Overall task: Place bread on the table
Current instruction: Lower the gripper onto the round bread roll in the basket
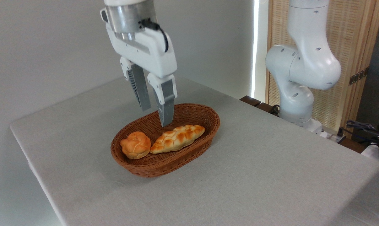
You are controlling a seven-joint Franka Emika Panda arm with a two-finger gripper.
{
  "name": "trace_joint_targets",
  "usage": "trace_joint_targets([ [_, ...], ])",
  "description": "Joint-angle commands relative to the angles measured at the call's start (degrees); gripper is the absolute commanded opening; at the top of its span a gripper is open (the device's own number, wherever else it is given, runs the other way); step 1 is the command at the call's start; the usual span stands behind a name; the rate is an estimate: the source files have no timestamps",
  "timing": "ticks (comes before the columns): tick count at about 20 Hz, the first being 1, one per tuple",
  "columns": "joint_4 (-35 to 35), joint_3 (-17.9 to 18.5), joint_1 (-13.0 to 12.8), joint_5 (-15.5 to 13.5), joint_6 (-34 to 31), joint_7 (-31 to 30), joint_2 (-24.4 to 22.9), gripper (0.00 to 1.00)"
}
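In the middle of the frame a brown wicker basket (pixel 189 116) sits on the grey worktop (pixel 271 175), with the bread (pixel 135 145) at its left end, touching a long braided loaf (pixel 178 138). The hand (pixel 156 116) hangs above the basket, fingers apart and holding nothing.

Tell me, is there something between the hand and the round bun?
No. In the camera view, only open air separates the open hand from the round bun in the wicker basket.
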Motion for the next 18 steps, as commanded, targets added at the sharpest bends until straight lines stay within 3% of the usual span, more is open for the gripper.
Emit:
trace_joint_targets([
  [1, -5.80, -2.14, -0.42, -0.20, 5.45, 0.98, -0.58, 1.00],
  [9, -16.43, -8.56, -0.77, -0.64, 18.28, 0.98, -0.05, 1.00],
  [16, -19.08, -9.97, -0.77, -8.19, 23.74, 0.98, 2.14, 1.00],
  [18, -19.08, -9.97, -0.86, -8.90, 23.83, 0.98, 2.67, 1.00],
])
